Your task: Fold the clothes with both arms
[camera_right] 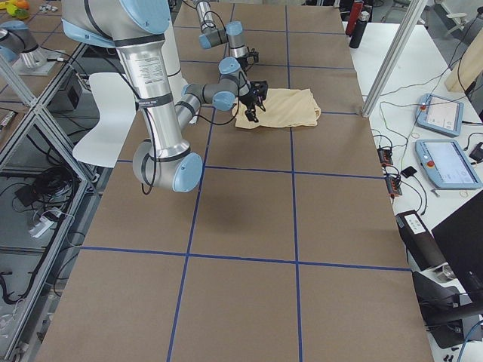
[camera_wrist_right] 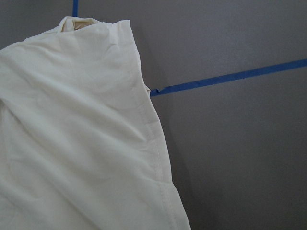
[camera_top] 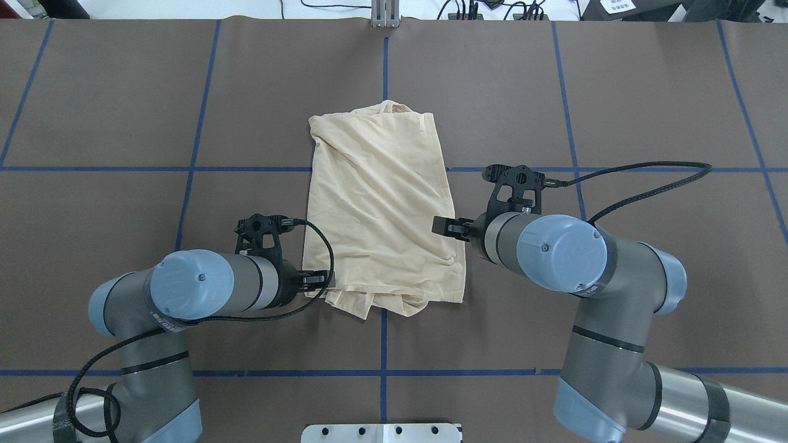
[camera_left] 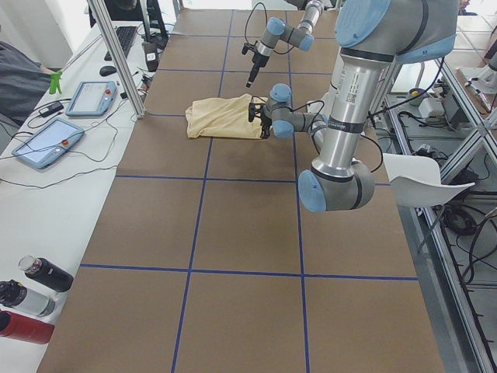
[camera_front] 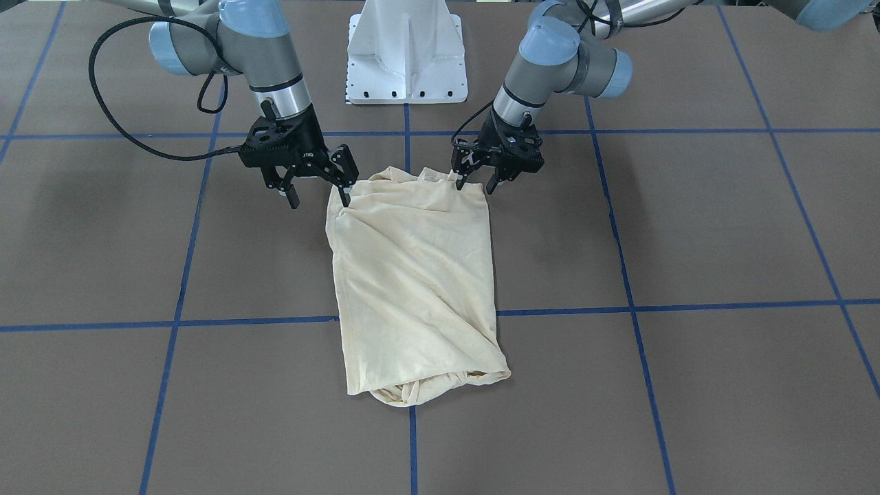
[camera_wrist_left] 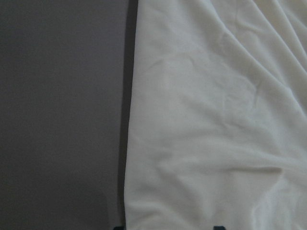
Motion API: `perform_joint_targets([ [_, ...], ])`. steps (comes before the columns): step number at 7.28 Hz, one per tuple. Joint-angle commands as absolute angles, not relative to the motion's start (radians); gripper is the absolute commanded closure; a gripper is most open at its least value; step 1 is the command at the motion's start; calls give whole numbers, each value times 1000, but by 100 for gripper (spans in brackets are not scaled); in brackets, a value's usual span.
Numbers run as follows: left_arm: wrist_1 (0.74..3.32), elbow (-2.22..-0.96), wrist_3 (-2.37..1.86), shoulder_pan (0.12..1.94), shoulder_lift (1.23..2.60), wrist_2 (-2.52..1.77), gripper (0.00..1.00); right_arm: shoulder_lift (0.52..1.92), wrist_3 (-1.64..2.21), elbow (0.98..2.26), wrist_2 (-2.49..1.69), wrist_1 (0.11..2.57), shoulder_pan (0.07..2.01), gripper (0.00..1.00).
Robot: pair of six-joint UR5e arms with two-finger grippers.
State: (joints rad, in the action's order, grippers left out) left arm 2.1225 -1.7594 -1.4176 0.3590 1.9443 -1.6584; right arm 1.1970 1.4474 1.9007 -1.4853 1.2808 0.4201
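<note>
The clothes are one pale cream shirt point(camera_front: 412, 275), folded into a narrow rectangle and lying flat in the middle of the table point(camera_top: 123, 123); its print is hidden. My left gripper sits at a corner of the shirt's end nearest the robot, my right one farther along the shirt's side. My left gripper point(camera_front: 476, 183) is open, with one finger at the shirt's corner, and the left wrist view shows cream cloth point(camera_wrist_left: 216, 120) between the two tips. My right gripper point(camera_front: 317, 196) is open wide, hovering well above the shirt's side edge. The right wrist view looks down the shirt's hemmed edge point(camera_wrist_right: 153, 143); no fingers show there.
The white pedestal base point(camera_front: 407, 51) stands behind the shirt. Blue tape lines point(camera_top: 383, 344) grid the brown table. A side bench holds tablets point(camera_left: 48, 144) and bottles point(camera_left: 31, 299). Bare table lies on both sides of the shirt.
</note>
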Motion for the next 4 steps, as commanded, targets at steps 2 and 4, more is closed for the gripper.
perform_joint_targets([
  [2,2125,-1747,-1430,357,1948,-1660,39,1198,1448,1901,-1485,1281,419,0],
  [4,2131,-1749,-1433,357,1950,-1660,80,1198,1448,1901,-1486,1281,420,0],
])
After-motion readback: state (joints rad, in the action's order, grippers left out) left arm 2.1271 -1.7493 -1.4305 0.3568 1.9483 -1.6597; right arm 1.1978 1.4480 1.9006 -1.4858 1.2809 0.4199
